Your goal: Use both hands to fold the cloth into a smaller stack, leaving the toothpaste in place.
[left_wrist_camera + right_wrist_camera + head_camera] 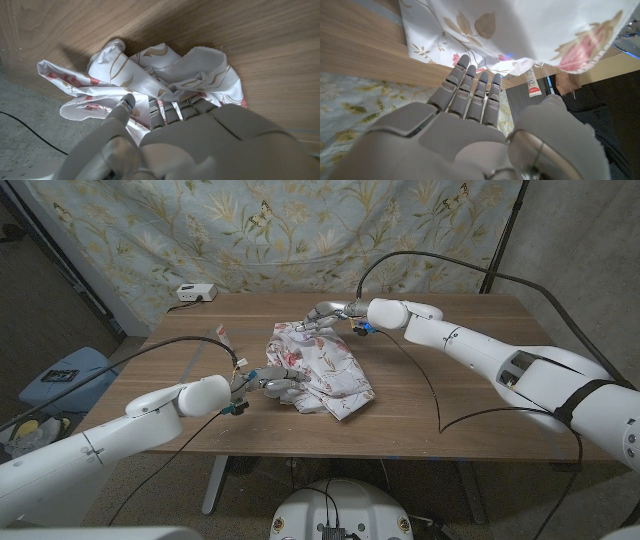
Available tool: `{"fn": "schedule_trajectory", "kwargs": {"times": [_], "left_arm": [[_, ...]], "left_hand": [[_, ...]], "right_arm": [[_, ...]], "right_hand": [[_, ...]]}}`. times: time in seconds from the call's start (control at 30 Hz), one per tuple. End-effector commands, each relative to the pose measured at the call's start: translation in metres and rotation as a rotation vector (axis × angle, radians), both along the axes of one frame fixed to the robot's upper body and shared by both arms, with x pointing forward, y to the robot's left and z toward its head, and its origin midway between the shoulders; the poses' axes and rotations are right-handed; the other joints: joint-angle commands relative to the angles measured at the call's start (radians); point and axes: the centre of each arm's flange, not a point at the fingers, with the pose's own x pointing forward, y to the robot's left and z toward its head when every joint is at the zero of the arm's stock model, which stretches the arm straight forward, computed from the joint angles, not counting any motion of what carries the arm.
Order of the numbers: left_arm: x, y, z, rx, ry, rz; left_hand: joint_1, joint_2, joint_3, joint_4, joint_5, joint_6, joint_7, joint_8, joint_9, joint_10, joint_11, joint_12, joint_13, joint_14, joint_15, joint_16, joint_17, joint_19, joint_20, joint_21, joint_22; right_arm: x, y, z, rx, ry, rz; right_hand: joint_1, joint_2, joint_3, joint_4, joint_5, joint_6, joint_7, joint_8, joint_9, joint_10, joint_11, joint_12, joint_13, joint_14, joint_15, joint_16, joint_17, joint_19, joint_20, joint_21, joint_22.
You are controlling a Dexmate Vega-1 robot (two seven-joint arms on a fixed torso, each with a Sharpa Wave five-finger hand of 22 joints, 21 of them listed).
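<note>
Lying crumpled between both hands, cloth [318,367], long axis near-to-far.

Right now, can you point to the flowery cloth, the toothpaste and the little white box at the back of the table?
cloth [322,367], head view, middle of the crumpled heap.
toothpaste [223,335], head view, middle of the tube.
white box [196,293], head view, its top face.

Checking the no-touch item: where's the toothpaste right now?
Head view: the toothpaste lies on the table on the robot's left, just beyond the cloth's left edge and apart from it.
</note>
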Motion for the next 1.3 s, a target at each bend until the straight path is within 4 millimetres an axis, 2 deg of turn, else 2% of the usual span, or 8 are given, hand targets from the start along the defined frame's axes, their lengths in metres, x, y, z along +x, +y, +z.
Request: {"fn": "schedule_trajectory", "kwargs": {"times": [0.03,0.47,0.7,1.3], "left_arm": [[-0.002,-0.001,0.0,-0.001,-0.008,-0.009],[0.003,0.002,0.004,-0.007,-0.014,-0.014],[0.004,0.004,0.006,-0.001,-0.018,-0.013],[0.004,0.001,0.007,0.008,-0.029,-0.031]], "left_hand": [[0.007,0.004,0.002,-0.007,-0.001,-0.001,0.003,0.001,0.004,0.006,0.004,0.008,0.003,0.01,0.011,0.003,0.001,0.021,0.024,0.009,0.005],[0.008,0.003,0.001,-0.008,-0.001,-0.001,0.003,0.001,0.004,0.007,0.004,0.008,0.003,0.013,0.011,0.004,0.001,0.021,0.024,0.009,0.006],[0.008,0.003,0.001,-0.008,-0.001,0.0,0.003,0.001,0.004,0.007,0.003,0.008,0.003,0.013,0.012,0.004,0.001,0.022,0.023,0.009,0.006],[0.009,0.002,0.001,-0.009,-0.001,0.0,0.001,0.001,0.004,0.007,0.004,0.008,0.003,0.014,0.011,0.004,0.001,0.019,0.023,0.009,0.006]], "right_arm": [[-0.029,-0.002,0.022,0.001,-0.053,0.006],[-0.034,-0.032,0.022,0.021,-0.084,-0.044],[-0.044,-0.047,0.02,0.028,-0.098,-0.07],[-0.064,-0.071,0.0,0.039,-0.092,-0.119]], "right_hand": [[-0.006,-0.002,-0.006,0.0,-0.001,0.004,-0.002,0.005,-0.001,0.005,0.007,0.004,0.003,0.005,0.009,0.007,0.001,0.002,0.01,-0.001,0.0],[-0.006,0.0,-0.008,-0.001,0.0,0.015,-0.004,0.009,-0.001,0.018,0.009,0.011,0.004,0.013,0.006,0.012,-0.004,0.008,0.012,-0.003,0.0],[-0.006,0.001,-0.009,-0.001,0.0,0.019,-0.002,0.011,-0.001,0.021,0.01,0.012,0.004,0.014,0.005,0.013,-0.007,0.01,0.011,-0.004,0.0],[-0.009,0.003,-0.013,0.0,0.001,0.018,-0.006,0.01,-0.001,0.023,0.009,0.012,0.004,0.002,0.001,0.01,-0.011,0.006,0.011,-0.01,0.0]]}}
